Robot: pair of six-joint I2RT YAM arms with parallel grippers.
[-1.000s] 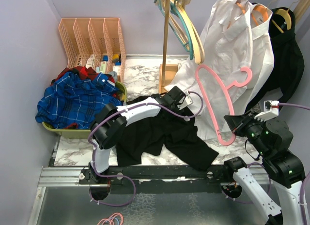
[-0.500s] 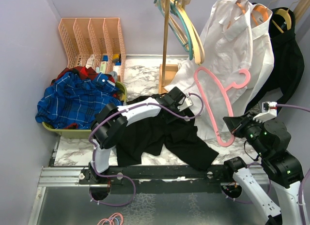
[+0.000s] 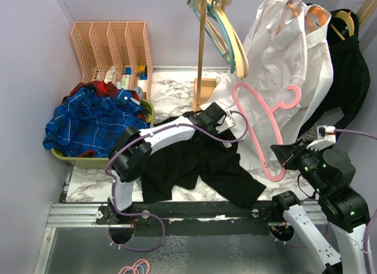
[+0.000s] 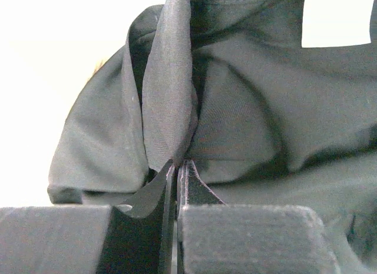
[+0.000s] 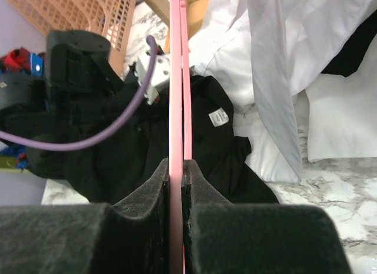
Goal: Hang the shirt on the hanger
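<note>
Top external view gives us a white marble tabletop (image 3: 171, 97) boxed in by lilac walls (image 3: 29, 62), with a peach file rack (image 3: 112, 47) and a blue plaid garment (image 3: 94, 124) at the left and a white dress shirt (image 3: 283, 62) hanging at the right. The shirt (image 3: 200, 162) lies crumpled mid-table. The hanger (image 3: 250, 132) is held tilted in the air to its right, in front of the white dress shirt. Only the left wrist view shows us the left gripper (image 4: 177, 168) pinched tight on a fold of the shirt's black cloth. The right wrist view shows the right gripper (image 5: 177, 168) clamped on the hanger's pink bar, and a small white label (image 5: 219, 116) at the shirt's neck.
</note>
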